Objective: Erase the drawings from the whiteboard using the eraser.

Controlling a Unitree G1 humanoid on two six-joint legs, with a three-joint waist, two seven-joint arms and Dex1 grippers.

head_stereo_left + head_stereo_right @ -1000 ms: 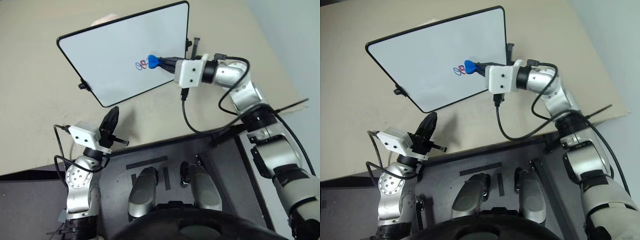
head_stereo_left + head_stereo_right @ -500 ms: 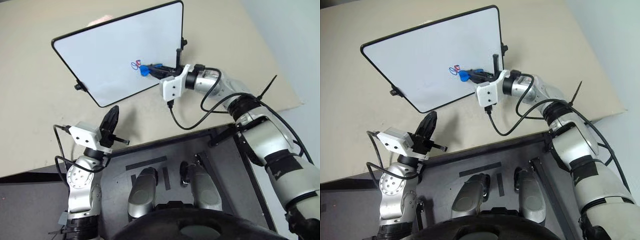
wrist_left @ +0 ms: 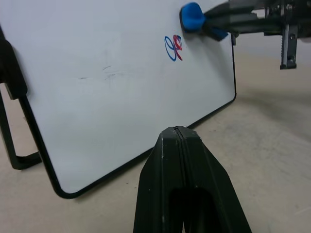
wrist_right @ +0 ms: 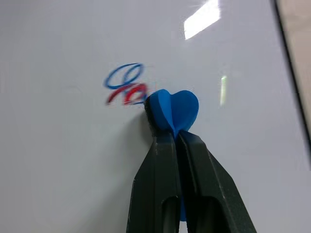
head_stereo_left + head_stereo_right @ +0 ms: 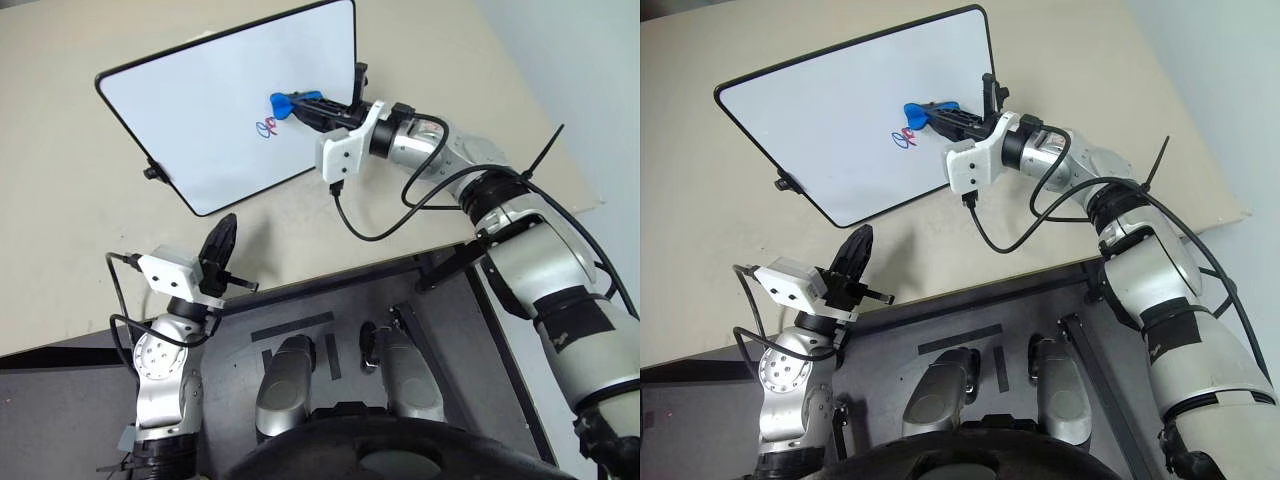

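The right pincer (image 5: 298, 103) has carried the eraser (image 5: 283, 104) off the drawings (image 5: 266, 127), now just above them.

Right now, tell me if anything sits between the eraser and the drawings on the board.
Nothing visible does. The right gripper is shut on the eraser, whose tip is right beside the drawings on the whiteboard, with bare white surface between them.

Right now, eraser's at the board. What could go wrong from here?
1. The eraser sits just beside the drawings, not on them, so a stroke could miss part of the scribble.
2. The whiteboard stands tilted on its stand; pushing hard might shift or tip it.
3. The right gripper pinches the eraser with only its end sticking out, so it might slip.
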